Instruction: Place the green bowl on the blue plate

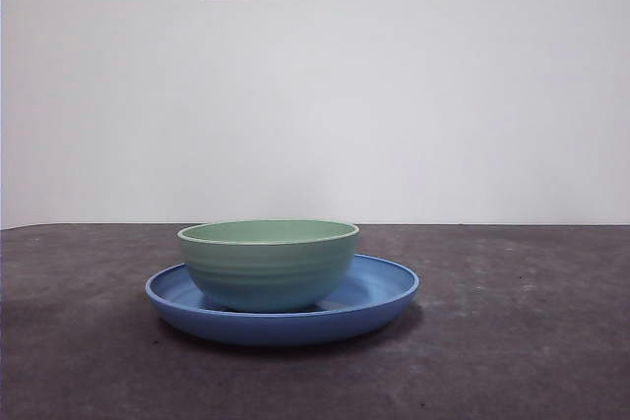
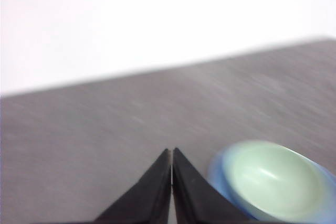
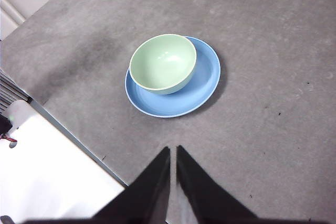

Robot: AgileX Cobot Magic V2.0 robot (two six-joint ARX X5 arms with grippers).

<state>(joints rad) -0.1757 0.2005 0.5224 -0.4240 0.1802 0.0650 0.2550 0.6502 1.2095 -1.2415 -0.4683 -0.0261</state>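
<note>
Green bowl [image 1: 268,263]: upright on the blue plate [image 1: 379,287], off-centre, on the grey table [image 1: 532,341]. Left gripper [image 2: 171,153]: jaws closed, empty, near the plate. Right gripper [image 3: 173,150]: jaws closed, empty, raised above the table, clear of the dishes.

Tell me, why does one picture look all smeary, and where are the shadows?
The left wrist view is blurred: the green bowl and blue plate have soft, smeared edges beside the shut left gripper. The front view is sharp, with a dark shadow on the table under the plate's rim. The right wrist view is sharp too, above the shut right gripper, with shadow along one side of the plate.
</note>
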